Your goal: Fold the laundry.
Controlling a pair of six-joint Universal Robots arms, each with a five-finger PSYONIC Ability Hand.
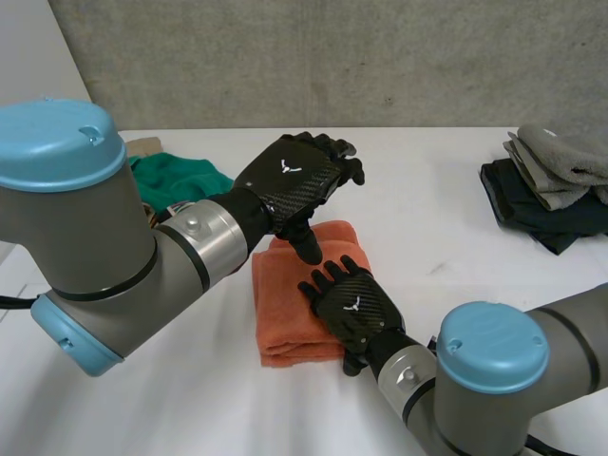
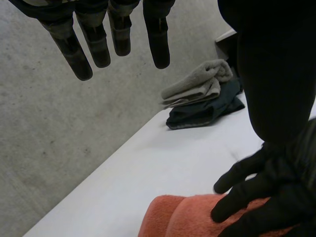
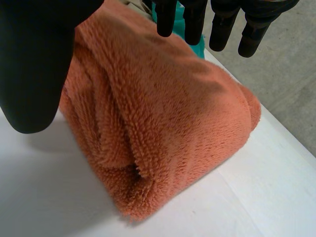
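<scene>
While the R hand (image 1: 351, 304) hovers palm-down just above the towel (image 1: 285, 318), fingers straight and spread, it grips nothing; its wrist view has the fingertips (image 3: 195, 19) over the orange pile, thumb off to one side. The towel is folded into a thick pad w/ rounded layered edges (image 3: 173, 113), mid-table (image 1: 456, 247), nearer the front edge than the back.

L hand (image 1: 290, 180) hangs over the towel's far end, fingers straight (image 2: 158, 39), holding nothing. Its thumb points down at the towel just beyond the R fingertips; can't tell if it touches. Its wrist view also catches the R hand (image 2: 256, 192) above the towel (image 2: 182, 217).

Markings: small white V-shaped emblem on the back of each hand.

Green cloth (image 1: 176, 176) lies bunched twd the back left corner. Grey cloth (image 1: 565, 161) (image 2: 197, 84) sits folded on a dark cloth (image 1: 541, 209) (image 2: 202, 111) at the right edge, well apart from the towel.
</scene>
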